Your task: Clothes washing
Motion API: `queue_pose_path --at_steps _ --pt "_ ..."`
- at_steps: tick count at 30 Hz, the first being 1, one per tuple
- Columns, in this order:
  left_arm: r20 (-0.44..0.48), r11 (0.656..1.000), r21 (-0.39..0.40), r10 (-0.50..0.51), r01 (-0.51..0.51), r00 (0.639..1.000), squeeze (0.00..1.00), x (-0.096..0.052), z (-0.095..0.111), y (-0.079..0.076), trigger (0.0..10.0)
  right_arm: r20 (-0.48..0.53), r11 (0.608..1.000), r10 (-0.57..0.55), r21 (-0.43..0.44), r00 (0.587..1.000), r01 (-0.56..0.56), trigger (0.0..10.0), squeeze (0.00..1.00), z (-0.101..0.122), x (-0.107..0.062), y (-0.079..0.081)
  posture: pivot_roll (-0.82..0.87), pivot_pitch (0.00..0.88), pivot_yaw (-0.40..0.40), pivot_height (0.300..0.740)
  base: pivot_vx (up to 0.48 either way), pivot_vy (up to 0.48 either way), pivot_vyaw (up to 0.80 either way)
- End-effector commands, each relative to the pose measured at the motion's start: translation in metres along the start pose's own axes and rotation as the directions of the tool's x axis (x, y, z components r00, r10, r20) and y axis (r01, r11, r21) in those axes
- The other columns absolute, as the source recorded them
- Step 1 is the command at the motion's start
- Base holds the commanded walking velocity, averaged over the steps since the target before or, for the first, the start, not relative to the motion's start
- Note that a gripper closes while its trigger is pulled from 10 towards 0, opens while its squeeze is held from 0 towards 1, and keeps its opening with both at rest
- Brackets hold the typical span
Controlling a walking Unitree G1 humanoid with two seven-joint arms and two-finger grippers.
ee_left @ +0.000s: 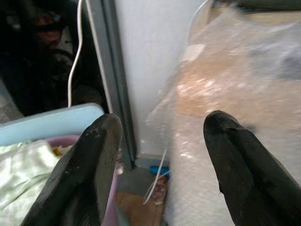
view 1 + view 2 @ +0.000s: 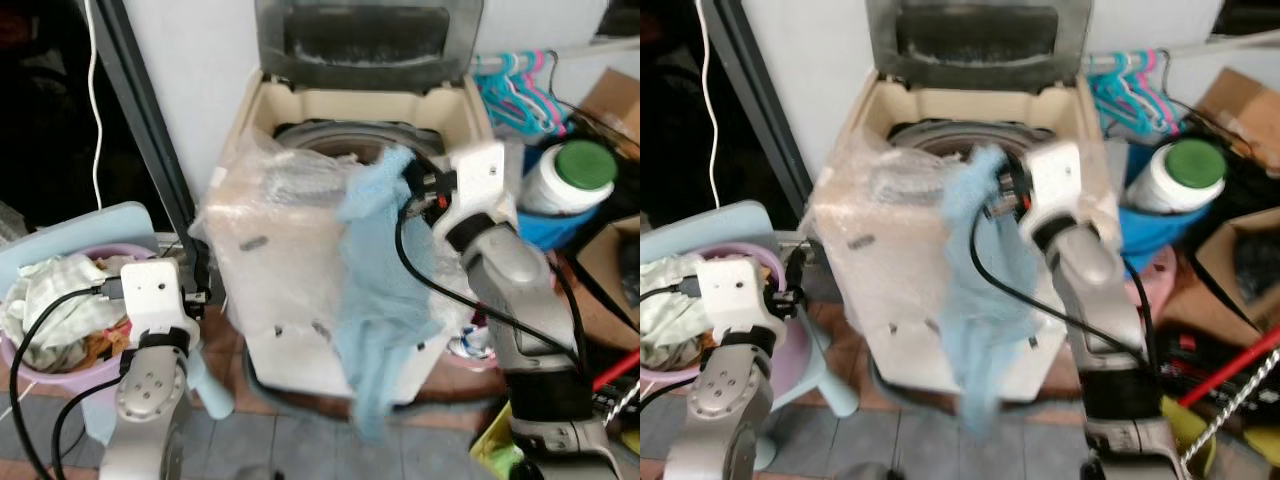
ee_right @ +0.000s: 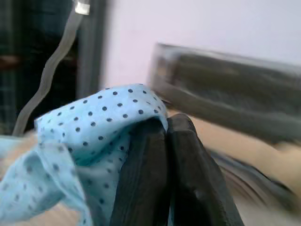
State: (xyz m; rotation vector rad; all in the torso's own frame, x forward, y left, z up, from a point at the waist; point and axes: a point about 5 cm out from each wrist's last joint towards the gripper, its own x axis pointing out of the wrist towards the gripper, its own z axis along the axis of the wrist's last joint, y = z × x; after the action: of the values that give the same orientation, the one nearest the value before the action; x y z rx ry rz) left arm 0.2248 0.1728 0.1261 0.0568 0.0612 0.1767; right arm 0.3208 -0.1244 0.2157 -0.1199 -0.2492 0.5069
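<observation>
While right gripper [image 3: 165,136] jaws clamp blue cloth [image 2: 385,300] at washer [image 2: 300,110] rim, it hangs lengthwise, pointing down; left gripper [image 1: 162,141] jaws apart.

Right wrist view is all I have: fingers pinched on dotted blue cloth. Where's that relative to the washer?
Observer: The right gripper holds the blue cloth at the open washer rim; most of the cloth hangs down the front.
Operator: Lid?
Observer: The lid is up, the drum exposed.
Operator: Left arm?
Observer: The left gripper is open, low beside the pink laundry basket.
</observation>
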Motion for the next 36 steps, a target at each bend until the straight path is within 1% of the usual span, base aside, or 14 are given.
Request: queue_pose_path --at_steps 1,5,7,10,12,13,16,18,21,23,26,27,28,36 --pt "-0.004 1.0 0.006 0.019 -0.019 1.0 0.0 0.002 0.0 0.002 10.0 0.015 0.996 0.091 -0.013 0.996 -0.09 10.0 0.0 0.006 0.008 0.003 -0.01 0.006 -0.005 0.74 0.0 0.0 0.0" --pt "-0.007 0.999 0.004 0.032 -0.032 0.999 0.0 0.004 -0.001 0.0 10.0 0.05 0.965 0.262 -0.035 0.964 -0.261 10.0 0.0 0.023 0.025 0.011 -0.01 0.0 -0.015 0.74 0.0 0.0 0.0" --pt "-0.007 0.999 0.003 0.034 -0.034 0.999 0.0 0.006 -0.001 -0.002 10.0 0.08 0.921 0.39 -0.019 0.917 -0.39 10.0 0.0 0.044 0.046 0.012 -0.01 0.0 -0.021 0.74 0.0 0.0 0.0" --pt "-0.006 0.999 0.002 0.034 -0.034 0.999 0.0 0.008 -0.001 -0.003 10.0 0.107 0.929 0.367 -0.091 0.924 -0.359 10.0 0.0 0.069 0.07 -0.004 -0.02 0.001 -0.022 0.74 0.0 0.0 0.0" --pt "0.0 0.999 -0.004 0.042 -0.042 0.999 0.0 0.01 0.0 -0.004 10.0 0.221 0.996 0.072 -0.06 0.973 -0.06 10.0 0.0 0.121 0.096 -0.049 -0.01 0.0 -0.03 0.74 0.0 0.0 0.0" --pt "0.002 0.999 -0.005 0.054 -0.054 0.999 0.0 0.009 0.0 -0.005 10.0 0.31 0.983 -0.174 -0.004 0.935 0.184 10.0 0.0 0.157 0.095 -0.081 -0.01 0.0 -0.039 0.74 0.0 0.0 0.0" --pt "0.003 0.997 -0.008 0.078 -0.078 0.997 0.0 0.007 -0.001 -0.004 10.0 0.404 0.909 -0.363 -0.046 0.84 0.415 10.0 0.0 0.185 0.077 -0.115 0.0 0.0 -0.05 0.74 0.0 0.0 0.0" --pt "-0.003 0.996 -0.008 0.093 -0.093 0.996 0.0 0.006 -0.002 -0.003 10.0 0.38 0.889 -0.393 -0.076 0.838 0.451 10.0 0.0 0.171 0.071 -0.122 -0.01 0.0 -0.05 0.74 0.0 0.0 0.0" --pt "-0.004 0.996 -0.004 0.091 -0.092 0.996 0.0 0.005 -0.002 -0.004 10.0 0.244 0.915 -0.357 -0.104 0.902 0.39 10.0 0.0 0.116 0.07 -0.116 -0.01 0.0 -0.042 0.74 0.0 0.0 0.0" --pt "-0.001 0.996 -0.001 0.087 -0.087 0.996 0.0 0.007 -0.002 -0.004 10.0 0.134 0.948 -0.298 -0.071 0.945 0.309 10.0 0.0 0.064 0.066 -0.1 -0.01 0.001 -0.035 0.74 0.0 0.0 0.0" --pt "-0.005 0.995 0.002 0.096 -0.096 0.995 0.0 0.008 -0.002 -0.003 10.0 0.076 0.977 -0.212 -0.017 0.974 0.214 10.0 0.0 0.031 0.056 -0.077 -0.02 0.004 -0.025 0.74 0.0 0.0 0.0" --pt "-0.012 0.994 0.005 0.11 -0.11 0.994 0.0 0.009 -0.002 -0.003 10.0 0.068 0.987 -0.159 -0.008 0.985 0.16 10.0 0.36 0.023 0.05 -0.065 -0.02 0.004 -0.023 0.74 0.0 0.0 0.0" --pt "-0.018 0.993 0.004 0.122 -0.122 0.992 0.0 0.01 -0.003 -0.004 10.0 0.068 0.992 -0.124 -0.012 0.99 0.125 10.0 1.0 0.018 0.045 -0.056 -0.02 0.003 -0.02 0.74 0.0 0.0 0.0" --pt "-0.018 0.993 -0.006 0.121 -0.121 0.992 0.0 0.012 -0.002 -0.004 10.0 0.031 0.993 0.11 -0.052 0.993 -0.109 10.0 1.0 0.008 0.029 -0.023 -0.02 0.0 -0.001 0.74 0.0 0.0 0.0"
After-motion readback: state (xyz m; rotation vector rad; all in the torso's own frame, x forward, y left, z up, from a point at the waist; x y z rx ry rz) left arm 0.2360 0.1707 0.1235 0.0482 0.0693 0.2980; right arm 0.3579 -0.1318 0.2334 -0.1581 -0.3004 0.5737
